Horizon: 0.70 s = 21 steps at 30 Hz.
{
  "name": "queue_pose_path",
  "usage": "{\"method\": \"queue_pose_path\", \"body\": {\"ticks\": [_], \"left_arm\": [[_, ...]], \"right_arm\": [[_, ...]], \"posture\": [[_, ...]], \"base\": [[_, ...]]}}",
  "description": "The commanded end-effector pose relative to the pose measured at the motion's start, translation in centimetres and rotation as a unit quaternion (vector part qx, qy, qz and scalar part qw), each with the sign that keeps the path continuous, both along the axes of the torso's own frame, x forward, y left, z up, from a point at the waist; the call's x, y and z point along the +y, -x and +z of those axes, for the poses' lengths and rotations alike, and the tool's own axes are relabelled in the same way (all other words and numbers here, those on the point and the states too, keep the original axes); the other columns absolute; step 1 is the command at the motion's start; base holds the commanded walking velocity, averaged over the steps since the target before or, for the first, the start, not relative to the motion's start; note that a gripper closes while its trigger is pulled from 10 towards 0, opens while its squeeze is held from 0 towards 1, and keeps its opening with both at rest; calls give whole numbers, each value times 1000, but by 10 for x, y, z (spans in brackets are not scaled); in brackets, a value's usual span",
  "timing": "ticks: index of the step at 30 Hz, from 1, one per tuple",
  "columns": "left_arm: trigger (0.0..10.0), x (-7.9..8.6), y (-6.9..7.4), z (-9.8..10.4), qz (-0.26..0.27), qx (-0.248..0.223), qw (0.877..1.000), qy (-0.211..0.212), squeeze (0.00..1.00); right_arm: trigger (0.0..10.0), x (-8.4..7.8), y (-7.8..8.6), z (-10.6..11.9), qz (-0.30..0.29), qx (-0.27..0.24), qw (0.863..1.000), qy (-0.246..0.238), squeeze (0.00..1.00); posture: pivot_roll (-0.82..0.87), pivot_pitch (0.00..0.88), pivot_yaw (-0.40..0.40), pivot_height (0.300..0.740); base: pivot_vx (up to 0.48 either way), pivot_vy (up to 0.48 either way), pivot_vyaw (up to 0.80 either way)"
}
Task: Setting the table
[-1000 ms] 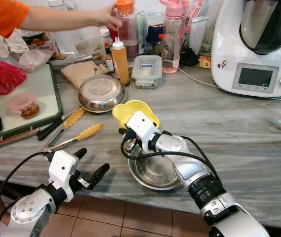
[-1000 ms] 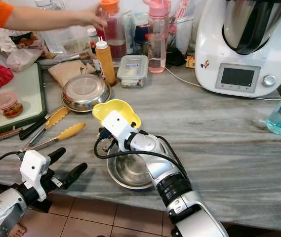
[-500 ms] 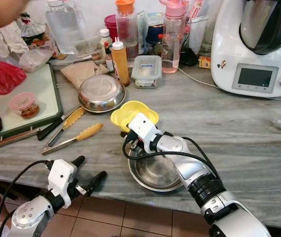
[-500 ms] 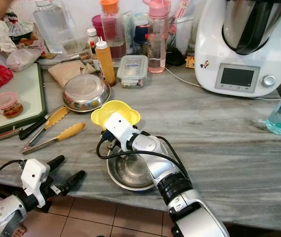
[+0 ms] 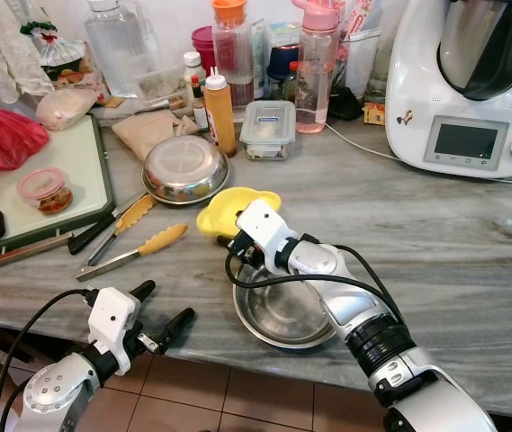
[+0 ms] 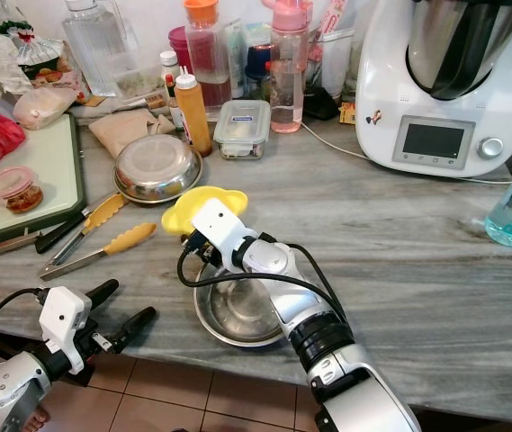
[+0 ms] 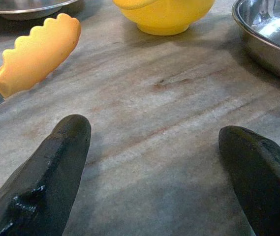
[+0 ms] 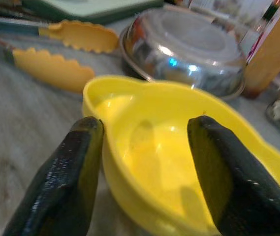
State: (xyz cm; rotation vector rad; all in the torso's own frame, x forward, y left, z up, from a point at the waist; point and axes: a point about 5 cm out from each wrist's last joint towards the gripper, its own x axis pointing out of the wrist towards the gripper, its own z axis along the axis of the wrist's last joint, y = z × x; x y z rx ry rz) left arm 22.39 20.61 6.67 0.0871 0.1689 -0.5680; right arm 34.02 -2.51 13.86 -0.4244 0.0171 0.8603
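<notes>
Yellow bowl [image 5: 224, 210] sat upright, slightly tilted, left of frame centre on the grey counter, its rim straddled by the right gripper [image 8: 144, 162]. Empty steel bowl [image 5: 282, 315] rested just below it at lower centre, near the counter's front edge.

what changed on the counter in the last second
The person's arm that reached to the orange-capped bottle has pulled back out of view. The right gripper, one finger inside the yellow bowl and one outside its rim, has nudged it left. The left gripper, open, has sunk lower at the counter's edge. The steel bowl, tongs and covered dish lie as before.
</notes>
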Motion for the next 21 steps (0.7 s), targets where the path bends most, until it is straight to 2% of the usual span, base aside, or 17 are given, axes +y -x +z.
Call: {"method": "queue_pose_path", "body": {"ticks": [1, 12, 15, 17, 21], "left_arm": [[10000, 0, -2, 2, -7, -7, 1000, -7, 0], [10000, 5, -4, -9, -4, 2, 1000, -9, 0], [10000, 7, -6, -12, 0, 2, 1000, -7, 0], [10000, 7, -8, -14, 1, 1, 1000, -6, 0], [10000, 7, -19, -9, 4, -7, 1000, -3, 0]], "right_arm": [[10000, 2, -1, 9, 1, -12, 1000, -8, 1000], [10000, -2, 3, 29, -9, -41, 998, -40, 1000], [10000, -12, 5, 40, -42, -67, 995, -67, 1000], [10000, -25, 8, 45, -77, -89, 990, -84, 1000], [10000, -45, 17, 45, -117, -115, 982, -89, 1000]], "posture": [[-61, 74, 85, 740], [-62, 72, 89, 740], [-65, 69, 91, 740], [-67, 67, 92, 740], [-75, 64, 99, 740]], "base": [[0, 0, 0], [0, 0, 0], [0, 0, 0], [0, 0, 0], [0, 0, 0]]}}
